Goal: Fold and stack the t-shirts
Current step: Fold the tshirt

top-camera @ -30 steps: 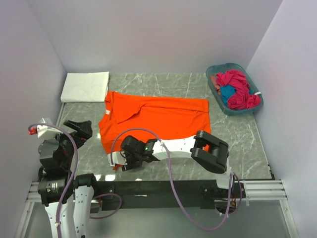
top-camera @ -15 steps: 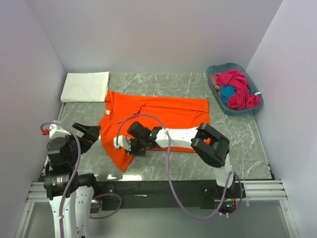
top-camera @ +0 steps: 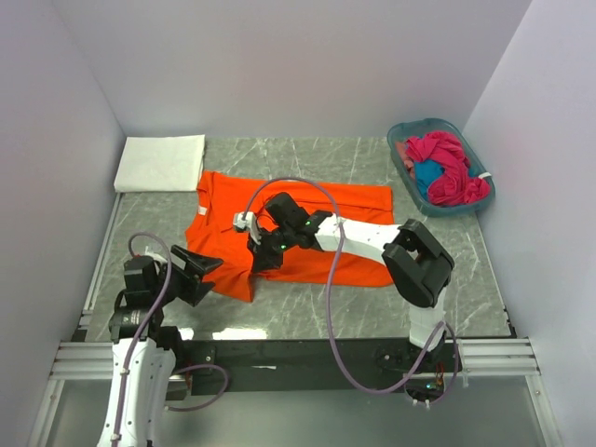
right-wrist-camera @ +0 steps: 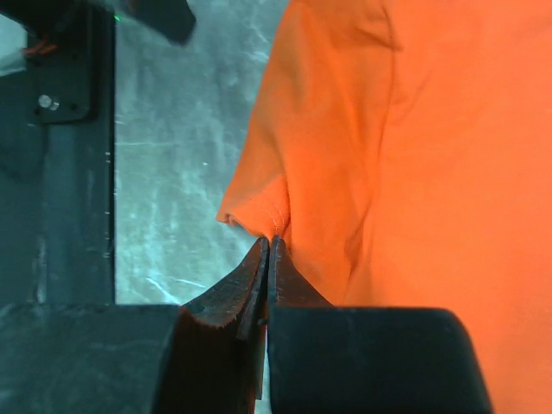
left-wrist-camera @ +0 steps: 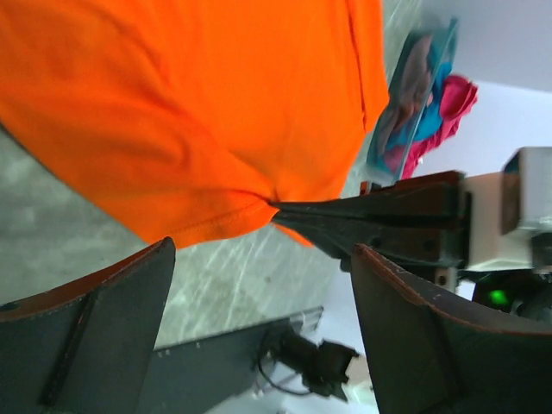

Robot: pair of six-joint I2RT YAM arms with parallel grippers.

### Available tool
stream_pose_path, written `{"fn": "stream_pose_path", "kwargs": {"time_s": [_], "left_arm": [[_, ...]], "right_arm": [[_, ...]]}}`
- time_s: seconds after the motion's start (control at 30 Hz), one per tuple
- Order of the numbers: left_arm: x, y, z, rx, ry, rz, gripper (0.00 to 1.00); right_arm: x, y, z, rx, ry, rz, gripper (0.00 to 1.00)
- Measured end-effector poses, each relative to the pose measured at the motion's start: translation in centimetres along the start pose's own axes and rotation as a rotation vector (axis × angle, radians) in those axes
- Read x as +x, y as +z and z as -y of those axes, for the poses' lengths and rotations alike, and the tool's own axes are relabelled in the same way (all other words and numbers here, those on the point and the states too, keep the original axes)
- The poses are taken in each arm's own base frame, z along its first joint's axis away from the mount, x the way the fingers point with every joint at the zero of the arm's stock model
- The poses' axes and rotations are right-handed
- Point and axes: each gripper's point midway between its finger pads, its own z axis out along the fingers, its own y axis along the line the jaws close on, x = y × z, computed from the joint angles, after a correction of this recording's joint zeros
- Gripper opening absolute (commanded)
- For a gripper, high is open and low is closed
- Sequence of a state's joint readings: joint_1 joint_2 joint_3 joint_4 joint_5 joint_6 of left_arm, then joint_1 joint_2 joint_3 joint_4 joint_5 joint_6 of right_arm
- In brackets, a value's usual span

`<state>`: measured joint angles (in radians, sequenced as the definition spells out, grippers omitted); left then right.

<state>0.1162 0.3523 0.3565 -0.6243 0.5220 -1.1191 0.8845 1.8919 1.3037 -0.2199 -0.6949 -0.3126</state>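
A bright orange t-shirt [top-camera: 317, 219] lies spread across the middle of the table. My right gripper [top-camera: 260, 258] is shut on its near-left hem, and in the right wrist view the right gripper [right-wrist-camera: 269, 241] pinches a small bunch of the orange cloth [right-wrist-camera: 414, 172]. My left gripper [top-camera: 209, 275] stands open just left of that hem. In the left wrist view the left gripper [left-wrist-camera: 263, 250] has nothing between its fingers, and the orange shirt [left-wrist-camera: 172, 112] hangs from the right arm's closed tips. A folded white t-shirt [top-camera: 160, 163] sits at the back left.
A teal basket [top-camera: 436, 122] at the back right holds magenta [top-camera: 447, 168] and blue [top-camera: 427, 175] shirts. The grey marble table [top-camera: 466, 261] is walled on three sides. The right arm stretches low over the shirt's near half.
My right gripper shut on the shirt's near-left corner and carried it away from the front edge toward the middle. The left arm swung from the table's left edge toward the shirt.
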Motion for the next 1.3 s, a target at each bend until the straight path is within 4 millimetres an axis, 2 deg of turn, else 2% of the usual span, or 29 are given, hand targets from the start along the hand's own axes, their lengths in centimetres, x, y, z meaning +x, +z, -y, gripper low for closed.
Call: {"fn": "stream_pose_path", "kwargs": {"time_s": [0.07, 0.17, 0.2, 0.3, 0.47, 0.6, 0.7, 0.87, 0.97, 1.07, 1.2, 1.3], "left_arm": [[0.5, 0.2, -0.2, -0.01, -0.016, -0.027, 0.81], [1.0, 0.3, -0.3, -0.017, -0.021, -0.052, 0.72], [1.1, 0.3, -0.3, -0.019, -0.022, -0.058, 0.71], [1.8, 0.4, -0.4, -0.021, -0.024, -0.089, 0.66], [4.0, 0.8, -2.0, -0.066, -0.073, -0.173, 0.67], [5.0, 0.8, -3.3, -0.144, -0.149, -0.2, 0.7], [5.4, 1.0, -5.2, -0.263, -0.21, -0.198, 0.66], [6.8, 1.5, -8.3, -0.506, -0.255, -0.237, 0.61], [7.8, 1.9, -8.3, -0.573, -0.222, -0.26, 0.61], [8.4, 2.7, -7.1, -0.575, -0.192, -0.264, 0.59], [9.3, 4.1, -6.8, -0.604, -0.178, -0.261, 0.43], [9.9, 4.5, -7.5, -0.668, -0.163, -0.26, 0.42]], "right_arm": [[-0.1, 0.0, -0.3, -0.017, 0.02, 0.003, 0.06], [-0.3, 0.3, -0.2, -0.032, 0.033, -0.008, 0.31], [-0.3, 0.3, -0.1, -0.032, 0.033, -0.012, 0.47], [0.2, -0.1, 0.1, -0.036, 0.038, -0.028, 0.66], [1.0, -2.2, 2.4, 0.005, 0.069, -0.031, 0.66], [-0.1, -5.2, 4.3, 0.071, 0.073, 0.016, 0.66], [-1.2, -6.8, 4.4, 0.1, 0.055, 0.049, 0.66], [-2.5, -7.9, 3.9, 0.111, 0.026, 0.079, 0.66], [-2.5, -8.1, 3.9, 0.114, 0.03, 0.083, 0.66], [-2.4, -8.5, 4.1, 0.121, 0.04, 0.088, 0.67], [-2.6, -9.1, 4.4, 0.132, 0.046, 0.101, 0.66], [-2.8, -9.4, 4.5, 0.131, 0.049, 0.109, 0.66]]}}
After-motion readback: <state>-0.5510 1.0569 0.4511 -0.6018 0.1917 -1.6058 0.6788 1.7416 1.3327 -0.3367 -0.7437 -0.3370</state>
